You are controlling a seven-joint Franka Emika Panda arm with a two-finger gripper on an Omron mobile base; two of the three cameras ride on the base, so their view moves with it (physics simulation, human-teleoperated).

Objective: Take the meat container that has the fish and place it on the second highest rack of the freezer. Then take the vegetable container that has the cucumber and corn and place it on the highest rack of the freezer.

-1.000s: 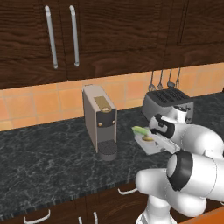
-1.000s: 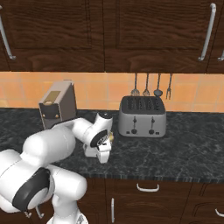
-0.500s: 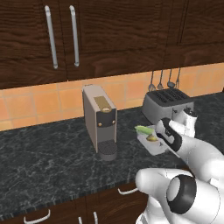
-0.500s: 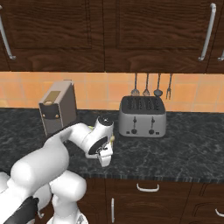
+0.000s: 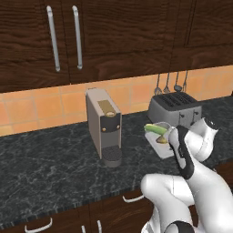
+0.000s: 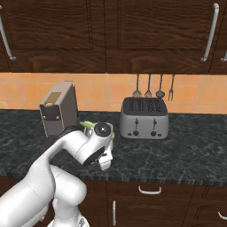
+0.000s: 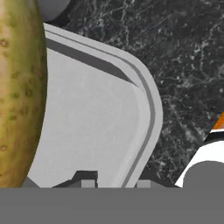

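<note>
I see a grey coffee machine (image 5: 104,128) upright on my dark speckled counter (image 5: 50,168), a silver toaster (image 6: 144,118) well to its right, utensils (image 6: 153,88) hanging on the orange tiles, and dark wood cabinets (image 5: 91,36) above

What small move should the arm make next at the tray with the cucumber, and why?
Probably keep the tool closed on the tray's rim and carry the tray on toward the freezer. In the hand view its two tips sit either side of that rim at a corner, with the cucumber lying inside the tray held up above the dark counter.
</note>
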